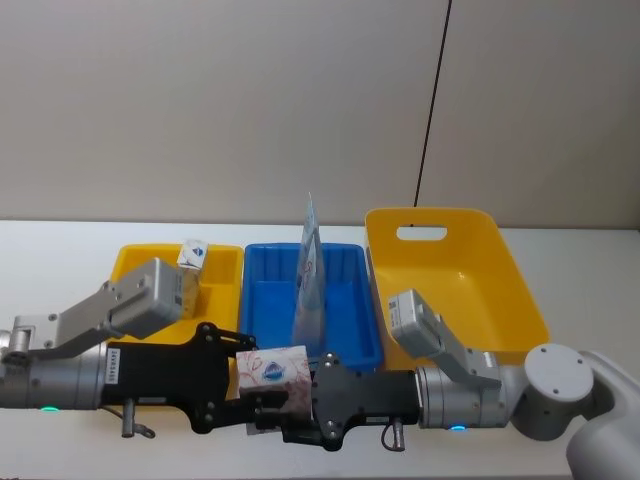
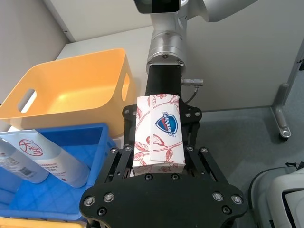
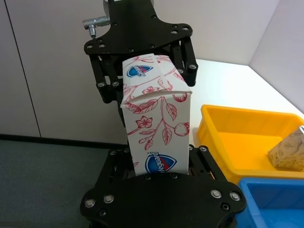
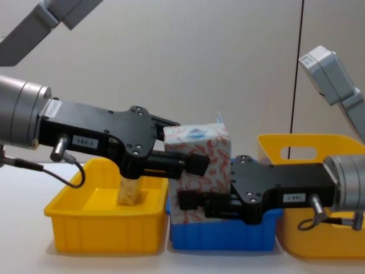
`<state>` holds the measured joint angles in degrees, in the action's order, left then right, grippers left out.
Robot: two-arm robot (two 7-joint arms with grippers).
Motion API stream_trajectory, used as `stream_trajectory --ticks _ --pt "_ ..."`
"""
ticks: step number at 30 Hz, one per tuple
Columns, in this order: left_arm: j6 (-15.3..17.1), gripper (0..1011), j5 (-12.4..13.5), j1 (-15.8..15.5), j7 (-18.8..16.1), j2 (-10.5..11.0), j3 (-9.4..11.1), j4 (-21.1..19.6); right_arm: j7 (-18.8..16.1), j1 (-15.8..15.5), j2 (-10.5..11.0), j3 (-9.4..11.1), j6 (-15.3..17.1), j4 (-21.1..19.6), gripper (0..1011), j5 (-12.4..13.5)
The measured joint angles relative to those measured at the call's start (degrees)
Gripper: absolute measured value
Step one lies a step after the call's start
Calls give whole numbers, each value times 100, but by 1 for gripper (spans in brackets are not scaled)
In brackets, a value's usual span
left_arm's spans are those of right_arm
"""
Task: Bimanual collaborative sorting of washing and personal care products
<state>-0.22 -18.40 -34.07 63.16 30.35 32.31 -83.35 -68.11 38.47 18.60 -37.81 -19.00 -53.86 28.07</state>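
One small white carton with red floral print [image 1: 272, 368], one small beige carton, one tall pale-blue pouch [image 1: 310, 285], two yellow plastic bins [image 1: 500, 270] at 9 and 3 o'clock of one blue plastic bin [image 1: 350, 300].

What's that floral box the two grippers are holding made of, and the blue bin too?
Floral carton, clamped between the left gripper and right gripper: looks like thin printed cardboard, matte, with folded flaps and creased edges. Blue bin: probably moulded plastic, slightly glossy, with a smooth one-piece rim and a gridded floor.
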Motion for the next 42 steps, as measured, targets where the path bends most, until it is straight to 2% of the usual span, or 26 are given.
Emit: stream_trajectory --ticks 4,9,23,30,36,42 --pt "0 399 -3 -1 -1 0 -3 0 49 -45 41 -3 28 -119 391 14" --pt "-6 409 -12 -1 0 -1 -9 -3 97 -104 90 -3 70 -274 389 53" --pt "-4 833 -11 -1 6 -1 4 -3 202 -271 303 4 229 -838 374 193" --pt "5 1000 6 3 6 3 7 6 295 -362 478 50 289 -1114 374 255" --pt "5 1002 9 2 6 2 5 5 409 -473 647 94 351 -1320 374 276" --pt "5 1002 8 0 5 0 4 4 615 -661 920 200 424 -1609 374 317"
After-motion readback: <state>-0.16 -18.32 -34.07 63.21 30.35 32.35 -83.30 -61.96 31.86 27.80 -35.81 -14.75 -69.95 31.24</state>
